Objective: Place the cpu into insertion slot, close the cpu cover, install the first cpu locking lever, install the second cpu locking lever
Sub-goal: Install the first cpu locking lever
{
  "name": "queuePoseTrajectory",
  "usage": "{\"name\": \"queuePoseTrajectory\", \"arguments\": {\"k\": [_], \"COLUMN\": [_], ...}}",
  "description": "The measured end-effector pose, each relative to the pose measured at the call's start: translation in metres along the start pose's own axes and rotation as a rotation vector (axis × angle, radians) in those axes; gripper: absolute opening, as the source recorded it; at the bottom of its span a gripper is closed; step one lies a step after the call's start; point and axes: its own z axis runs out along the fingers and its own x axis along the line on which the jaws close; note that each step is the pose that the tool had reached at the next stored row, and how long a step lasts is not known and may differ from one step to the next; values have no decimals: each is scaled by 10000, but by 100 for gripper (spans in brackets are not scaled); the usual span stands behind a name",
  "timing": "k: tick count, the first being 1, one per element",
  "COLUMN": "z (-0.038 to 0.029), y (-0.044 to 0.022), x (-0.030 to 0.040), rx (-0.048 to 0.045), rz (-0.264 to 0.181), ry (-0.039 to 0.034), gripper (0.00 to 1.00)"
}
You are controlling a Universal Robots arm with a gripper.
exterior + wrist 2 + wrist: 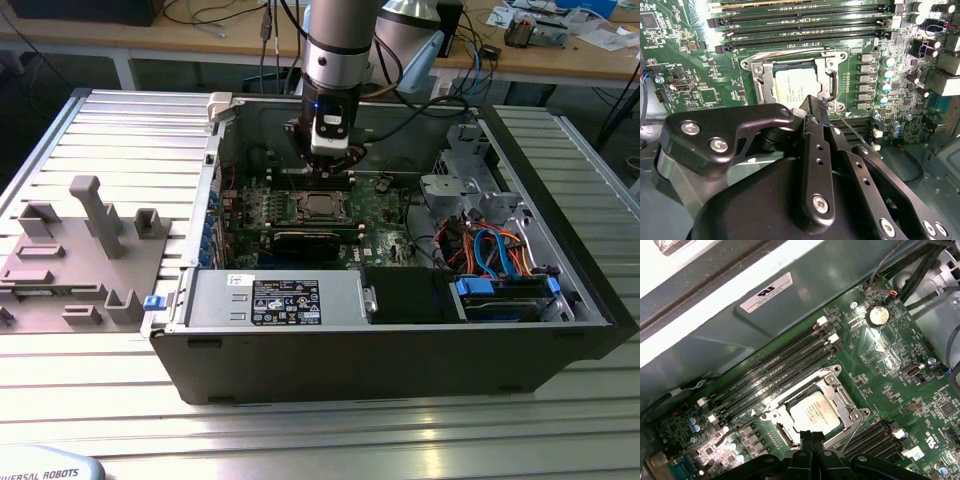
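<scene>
The cpu lies flat in the insertion slot on the green motherboard, its silver top showing. The cpu cover lies down around it as a silver frame. My gripper hovers just above one edge of the socket, its two black fingers pressed together with nothing visible between them. A thin wire locking lever runs out from the socket corner beside the fingertips. Another lever lies along the socket's side nearest the memory slots.
Long black memory slots flank the socket. The open computer case walls in the board, with a drive cage and cables at the exterior view's right. A grey fixture plate sits outside the case.
</scene>
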Motion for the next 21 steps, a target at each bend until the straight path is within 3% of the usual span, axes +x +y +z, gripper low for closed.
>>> {"name": "queuePoseTrajectory", "arguments": {"k": [5,21], "z": [0,0], "y": [0,0], "x": [0,0], "rx": [16,21], "rz": [-411,-533], "ry": [-6,-8], "gripper": [11,11]}}
